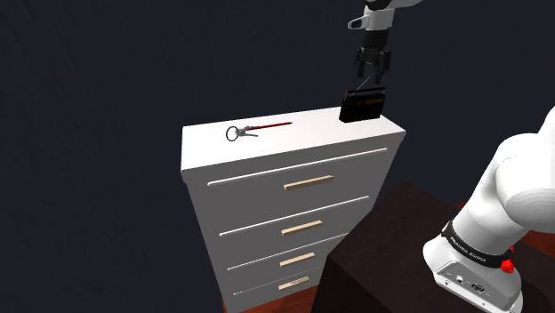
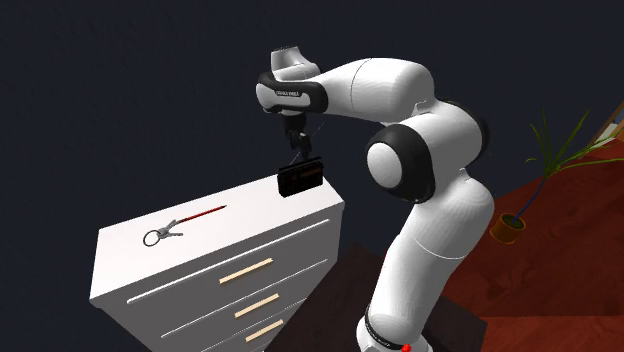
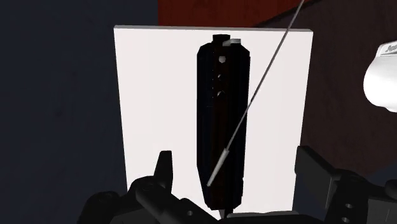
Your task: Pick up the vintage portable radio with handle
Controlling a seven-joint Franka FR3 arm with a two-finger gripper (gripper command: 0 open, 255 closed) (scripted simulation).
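The radio (image 1: pixel 363 107) stands upright on the top of the chest of drawers (image 1: pixel 293 191), at the corner nearest the arm and close to the edge. The gripper (image 1: pixel 371 80) hangs just above it, jaws released and spread wide. In the wrist view one jaw is on each side of the narrow black body, and neither touches it.

Three risks stand out. The thin aerial (image 3: pixel 254 108) slants up across the gap, so a jaw coming down could catch or bend it. That would probably tip the radio, which is tall and slim on its base. An off-centre closure could also shove it over the chest's edge. I cannot make out the handle.

The chest is white, with pale bar pulls on its drawers. A keyring (image 1: pixel 253 131) with a red tail lies at the top's far end. The dark stand (image 1: pixel 391 244) sits just beside the chest. The floor is reddish brown and the walls are dark. A potted plant (image 2: pixel 545 165) stands well away from the chest.
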